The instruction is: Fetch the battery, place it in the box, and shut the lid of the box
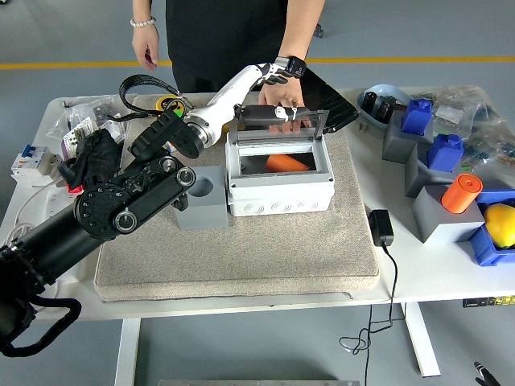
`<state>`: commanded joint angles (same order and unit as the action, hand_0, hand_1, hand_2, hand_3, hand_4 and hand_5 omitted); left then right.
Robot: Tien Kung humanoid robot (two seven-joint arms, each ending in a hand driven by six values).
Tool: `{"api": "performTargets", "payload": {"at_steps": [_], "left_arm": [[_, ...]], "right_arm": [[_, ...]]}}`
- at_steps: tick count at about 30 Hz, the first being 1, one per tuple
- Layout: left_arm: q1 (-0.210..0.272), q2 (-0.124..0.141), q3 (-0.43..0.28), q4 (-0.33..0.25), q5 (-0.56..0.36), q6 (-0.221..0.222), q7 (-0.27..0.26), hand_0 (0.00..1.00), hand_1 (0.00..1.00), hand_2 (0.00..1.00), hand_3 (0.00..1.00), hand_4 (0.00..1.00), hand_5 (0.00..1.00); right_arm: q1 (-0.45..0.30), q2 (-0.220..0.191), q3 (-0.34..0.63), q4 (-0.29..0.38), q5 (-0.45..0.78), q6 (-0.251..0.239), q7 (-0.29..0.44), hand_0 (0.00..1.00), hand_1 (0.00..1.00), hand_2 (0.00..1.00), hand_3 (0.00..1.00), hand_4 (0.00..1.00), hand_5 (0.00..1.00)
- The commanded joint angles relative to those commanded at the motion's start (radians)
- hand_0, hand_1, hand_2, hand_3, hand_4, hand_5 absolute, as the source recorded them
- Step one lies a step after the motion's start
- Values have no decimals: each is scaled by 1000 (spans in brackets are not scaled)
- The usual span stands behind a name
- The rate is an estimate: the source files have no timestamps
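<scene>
our left hand [269,74] reaches beyond the box [279,182], behind its raised lid [278,127]. the battery [286,163] lies crosswise inside. we cannot tell its finger state.

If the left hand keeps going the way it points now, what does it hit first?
Most likely the person's hand resting on the raised lid of the box. The left hand points right along the lid's top edge; depth between the two is unclear.
</scene>
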<state>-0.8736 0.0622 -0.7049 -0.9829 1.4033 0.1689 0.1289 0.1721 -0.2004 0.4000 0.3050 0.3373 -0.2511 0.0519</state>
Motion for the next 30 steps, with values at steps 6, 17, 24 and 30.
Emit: {"api": "performTargets", "payload": {"at_steps": [6,17,24,30], "left_arm": [[12,10,4,-42,58,-53,78,853,824,758,747,998,536],[67,41,-10,-209,92,-149,197,839,817,751,742,998,548],[101,67,11,-277,86,-171,227,832,809,746,737,998,551],[130,76,41,-285,78,-179,237,829,810,745,737,998,558]], "right_arm": [[-1,0,4,1,-4,-1,2,658,635,631,532,871,434],[-3,-1,8,-2,-6,-1,0,658,634,633,532,871,434],[-4,-2,4,-1,-7,2,-1,658,634,633,533,872,436],[-7,-1,5,-1,-7,3,-1,658,635,632,532,872,436]]}}
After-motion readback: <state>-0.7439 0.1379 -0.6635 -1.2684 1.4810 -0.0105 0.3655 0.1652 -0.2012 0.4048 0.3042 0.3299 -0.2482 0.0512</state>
